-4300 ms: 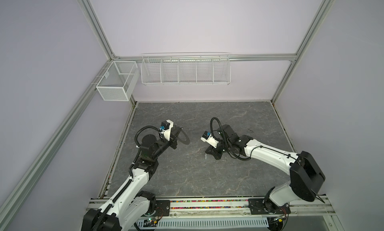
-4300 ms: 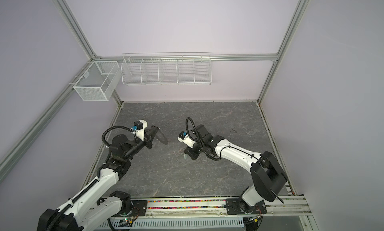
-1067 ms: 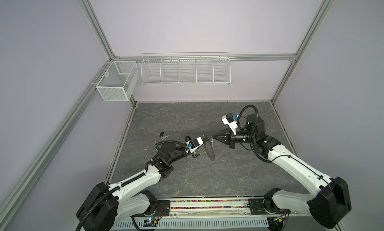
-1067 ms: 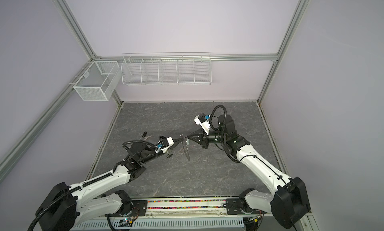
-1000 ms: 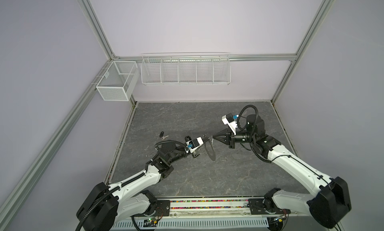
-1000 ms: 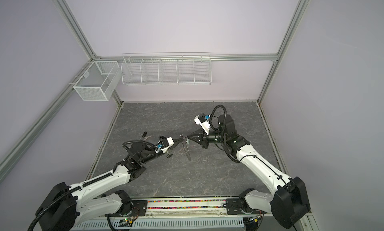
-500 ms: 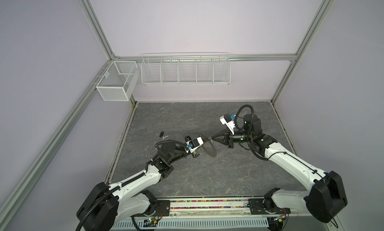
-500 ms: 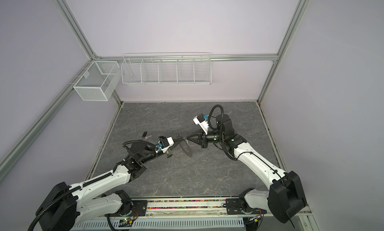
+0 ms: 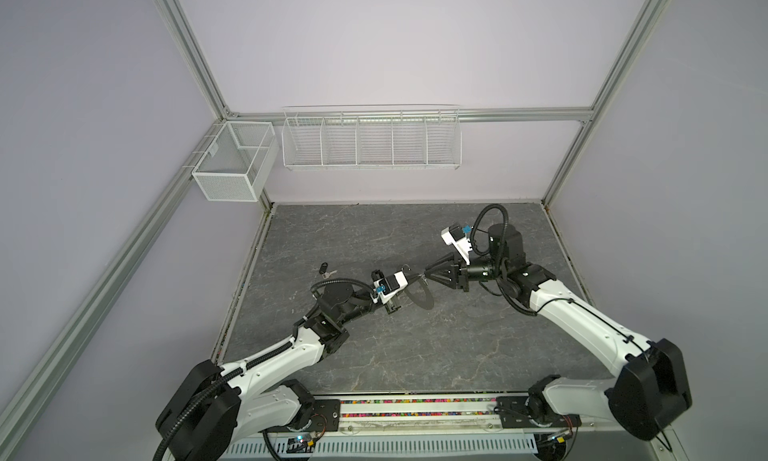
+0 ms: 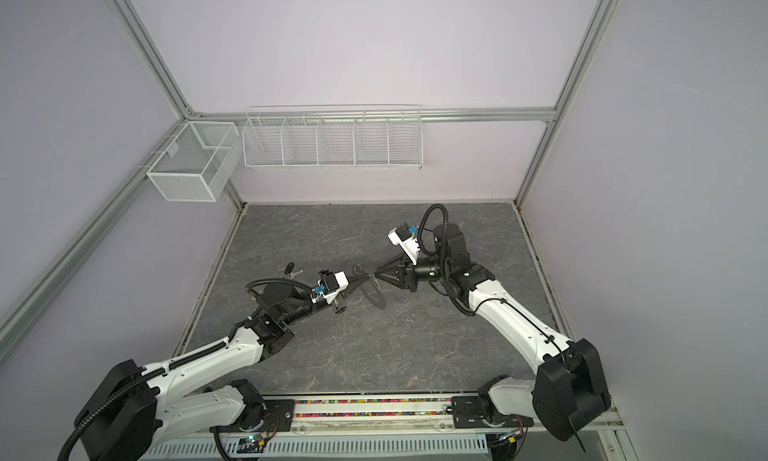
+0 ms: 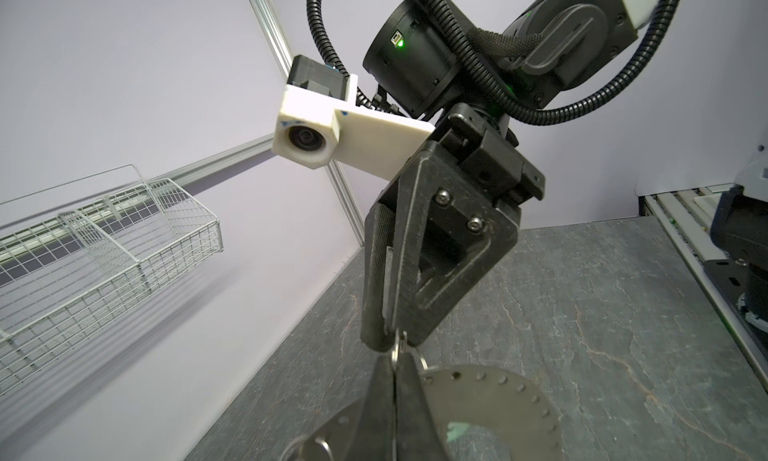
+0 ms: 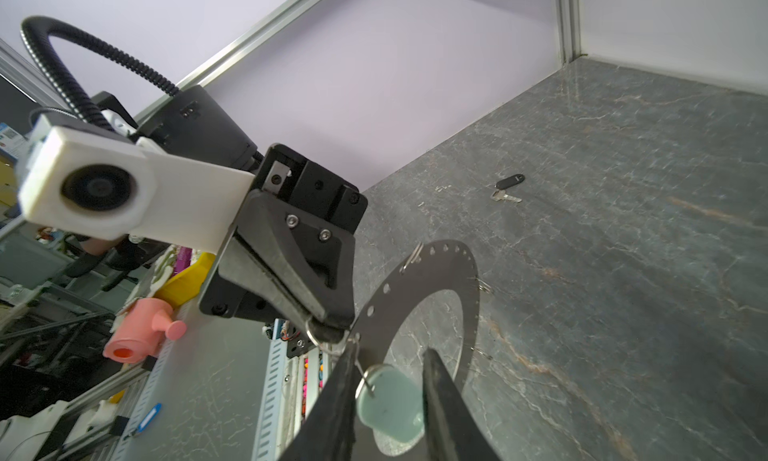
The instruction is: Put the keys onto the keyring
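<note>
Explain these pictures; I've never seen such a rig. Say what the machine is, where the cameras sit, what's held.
Two robot arms with pincer grippers work over a grey tabletop. Two pictures look down from above; two come from wrist cameras. The left gripper clamps the rim of the keyring, a flat metal disc with a wide hole. The right gripper has its jaws apart around the mint-headed key, which has a wire loop through its head. The black-headed key lies loose on the tabletop.

Left pincer (image 12: 330,330) clamped tight, right pincer (image 11: 395,340) slightly parted, tips almost touching
</note>
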Robot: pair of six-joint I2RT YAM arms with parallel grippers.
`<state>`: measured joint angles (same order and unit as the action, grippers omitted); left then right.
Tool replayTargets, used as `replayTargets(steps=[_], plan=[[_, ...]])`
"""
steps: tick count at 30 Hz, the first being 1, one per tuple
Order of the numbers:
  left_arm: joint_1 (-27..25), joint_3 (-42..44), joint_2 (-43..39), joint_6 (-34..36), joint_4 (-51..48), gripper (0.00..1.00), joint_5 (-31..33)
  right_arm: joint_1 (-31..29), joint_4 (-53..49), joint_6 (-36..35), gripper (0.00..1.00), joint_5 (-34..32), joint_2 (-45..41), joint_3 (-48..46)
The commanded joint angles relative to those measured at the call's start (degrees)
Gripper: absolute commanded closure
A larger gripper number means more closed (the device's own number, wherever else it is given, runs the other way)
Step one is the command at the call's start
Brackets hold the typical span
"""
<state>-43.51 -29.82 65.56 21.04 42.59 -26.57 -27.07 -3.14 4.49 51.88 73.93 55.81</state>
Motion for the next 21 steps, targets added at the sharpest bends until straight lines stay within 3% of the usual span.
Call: replayTargets(steps=[1, 10, 21], plan=[[0.0, -2.6, 0.9, -2.7, 1.5, 1.00, -2.6, 0.2, -5.7, -10.5, 0.65, -2.4, -5.1, 0.9], [1.1, -3.0, 3.9, -9.9, 6.5, 1.00, -6.5, 0.3, -12.7, -29.8, 0.63, -2.7, -12.4, -2.1], [1.1, -3.5, 5.5, -12.6, 8.6, 1.00, -10.6, 0.3, -13.8, -35.0, 0.70, -1.3, -9.2, -0.3]])
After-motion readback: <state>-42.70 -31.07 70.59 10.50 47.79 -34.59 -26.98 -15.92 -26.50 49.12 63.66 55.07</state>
